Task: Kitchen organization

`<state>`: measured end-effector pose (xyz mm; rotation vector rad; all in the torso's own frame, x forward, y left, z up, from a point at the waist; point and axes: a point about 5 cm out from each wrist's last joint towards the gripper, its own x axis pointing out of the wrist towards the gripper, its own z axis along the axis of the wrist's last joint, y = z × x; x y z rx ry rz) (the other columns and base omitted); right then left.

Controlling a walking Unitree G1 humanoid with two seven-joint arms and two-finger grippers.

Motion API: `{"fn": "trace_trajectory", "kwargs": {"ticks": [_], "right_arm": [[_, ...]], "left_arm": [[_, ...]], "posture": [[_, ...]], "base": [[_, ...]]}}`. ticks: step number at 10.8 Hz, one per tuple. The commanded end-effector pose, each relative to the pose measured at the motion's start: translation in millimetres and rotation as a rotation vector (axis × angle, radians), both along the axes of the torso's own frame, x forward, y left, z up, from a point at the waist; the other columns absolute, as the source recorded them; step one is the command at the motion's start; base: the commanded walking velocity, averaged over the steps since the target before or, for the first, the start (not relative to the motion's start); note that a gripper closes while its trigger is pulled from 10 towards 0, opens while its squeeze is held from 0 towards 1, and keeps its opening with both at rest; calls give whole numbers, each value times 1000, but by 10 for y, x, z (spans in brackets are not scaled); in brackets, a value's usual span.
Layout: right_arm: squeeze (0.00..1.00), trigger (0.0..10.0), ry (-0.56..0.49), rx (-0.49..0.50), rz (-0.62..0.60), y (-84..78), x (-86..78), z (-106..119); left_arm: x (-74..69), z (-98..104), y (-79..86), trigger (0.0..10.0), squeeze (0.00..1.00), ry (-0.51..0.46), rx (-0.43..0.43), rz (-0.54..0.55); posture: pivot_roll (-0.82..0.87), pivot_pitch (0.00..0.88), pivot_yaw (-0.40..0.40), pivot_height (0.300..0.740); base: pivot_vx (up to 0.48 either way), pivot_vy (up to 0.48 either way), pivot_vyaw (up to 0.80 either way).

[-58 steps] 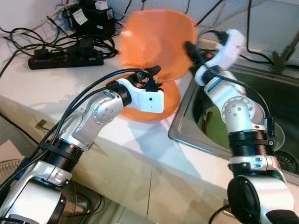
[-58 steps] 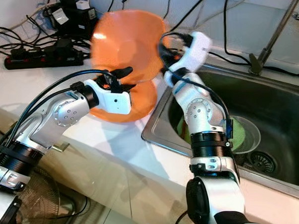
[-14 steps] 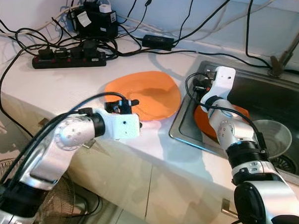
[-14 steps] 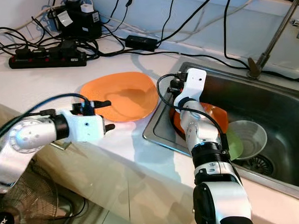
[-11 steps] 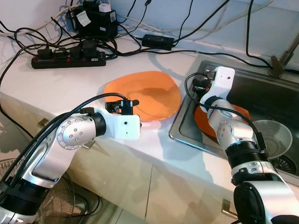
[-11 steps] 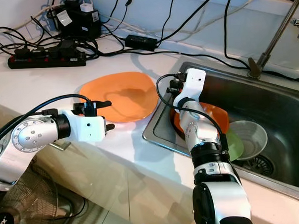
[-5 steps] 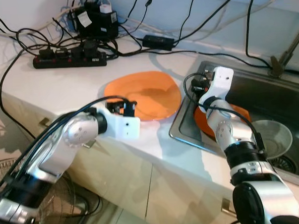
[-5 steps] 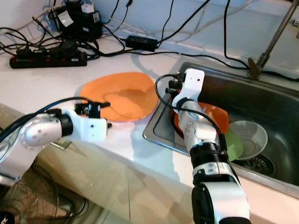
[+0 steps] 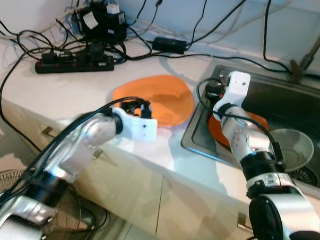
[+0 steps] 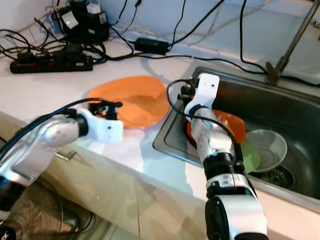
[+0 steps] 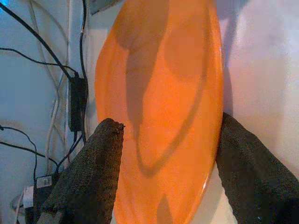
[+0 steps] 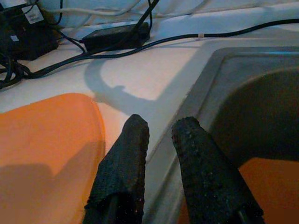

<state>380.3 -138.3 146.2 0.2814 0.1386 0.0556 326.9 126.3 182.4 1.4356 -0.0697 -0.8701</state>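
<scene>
An orange plate [image 9: 167, 96] lies flat on the white counter, just left of the sink [image 9: 202, 118]. My left gripper [image 11: 168, 123] is open at the plate's near left edge, one black finger [image 11: 93, 172] on each side of the rim. A second orange plate [image 9: 224, 136] leans inside the sink, beside a clear bowl [image 9: 291, 149] and a green plate [image 10: 250, 154]. My right gripper [image 12: 161, 126] hovers over the sink's left rim, pointing at the counter. Its fingers are apart with nothing between them.
A black power strip [image 9: 75, 65], adapters [image 9: 100, 24] and many cables crowd the back of the counter. The tap [image 9: 306, 52] rises at the far right. The counter's front edge runs just below my left arm, and a fan [image 9: 6, 185] stands on the floor.
My left gripper has slid forward to the counter plate's edge and now straddles its rim. Seconds ago the right gripper held an orange plate aloft; that plate now rests in the sink.
</scene>
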Motion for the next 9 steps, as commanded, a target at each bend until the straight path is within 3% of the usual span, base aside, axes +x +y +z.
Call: {"fn": "trace_trajectory", "kwargs": {"ticks": [1,2,9], "right_arm": [[0,10000,-24,-6,-9,-12,10,63],[0,10000,-25,-6,-11,-20,8,65],[0,10000,-20,-7,-15,-28,5,57]], "left_arm": [[38,-33,-64,10000,0,-1,25,-3],[51,-51,-101,0,0,2,20,-4],[50,-86,-128,0,0,6,15,-21]], "posture": [[169,0,-48,740],[169,0,-48,740],[167,0,-49,740]], "base": [[0,0,0],[0,0,0],[0,0,0]]}}
